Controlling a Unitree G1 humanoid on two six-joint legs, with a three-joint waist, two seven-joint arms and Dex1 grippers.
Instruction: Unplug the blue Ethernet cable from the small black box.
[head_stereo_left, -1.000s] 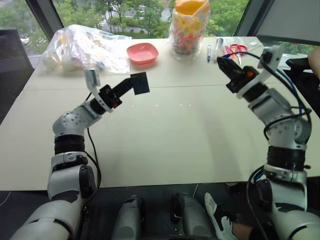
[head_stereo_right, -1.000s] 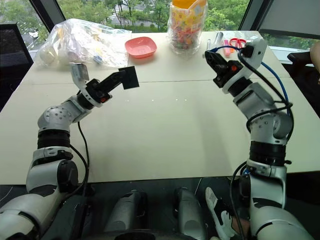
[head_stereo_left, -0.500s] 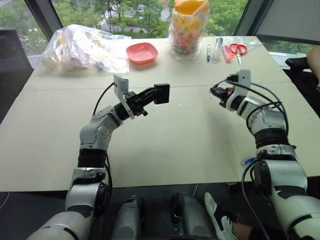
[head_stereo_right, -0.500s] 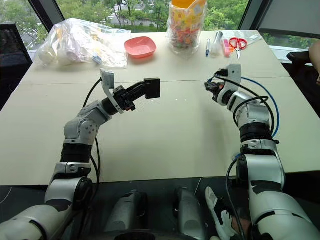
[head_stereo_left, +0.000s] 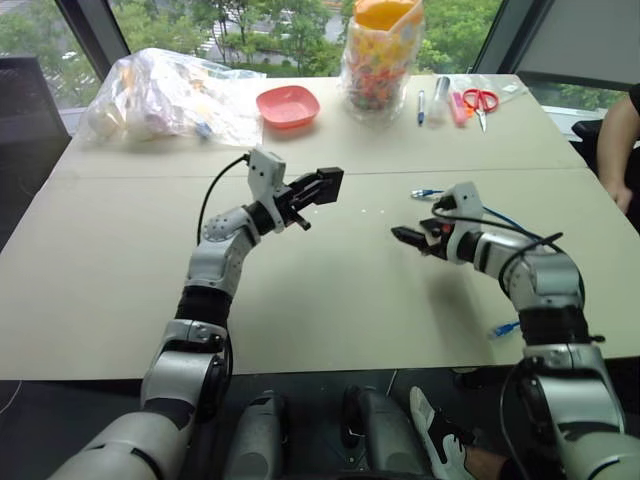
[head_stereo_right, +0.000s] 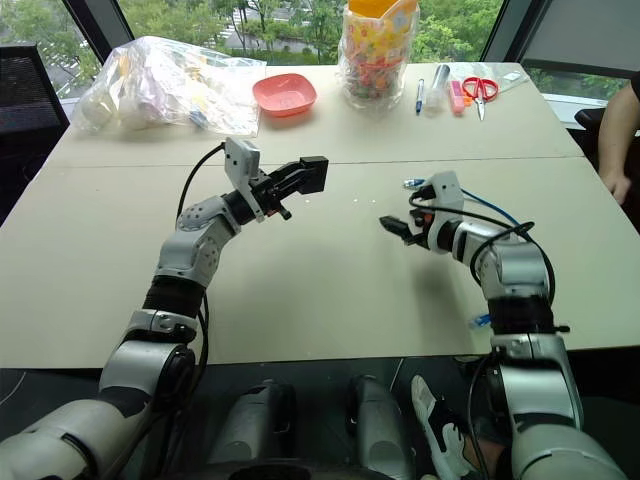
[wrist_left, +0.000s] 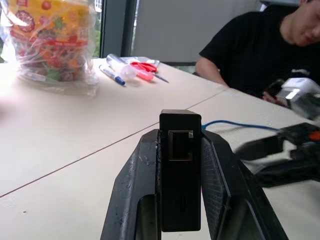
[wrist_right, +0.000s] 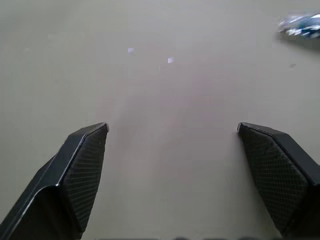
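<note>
Cable was out of the box; right pincer had just let it go.

Over the last second I brought the right pincer (head_stereo_left: 408, 238) down from about a hand's length up to just above the table (head_stereo_left: 330, 300) and its jaws went from clamped to wide apart, nothing between them. The blue Ethernet cable (head_stereo_left: 497, 216) lay on the table behind that wrist, plug end (head_stereo_left: 424, 193) free and well apart from the small black box (wrist_left: 180, 170). Left pincer (wrist_left: 180, 200) stayed clamped on the box and swung it toward centre; the port faced outward and looked empty, so I judged the unplug done. Around: a pink bowl (head_stereo_left: 286, 105), a candy bag (head_stereo_left: 378, 55), a plastic bag (head_stereo_left: 165, 95), scissors (head_stereo_left: 478, 98) and pens at the far edge, a person (wrist_left: 260, 47) seated at the right. Nothing blocked either arm.
</note>
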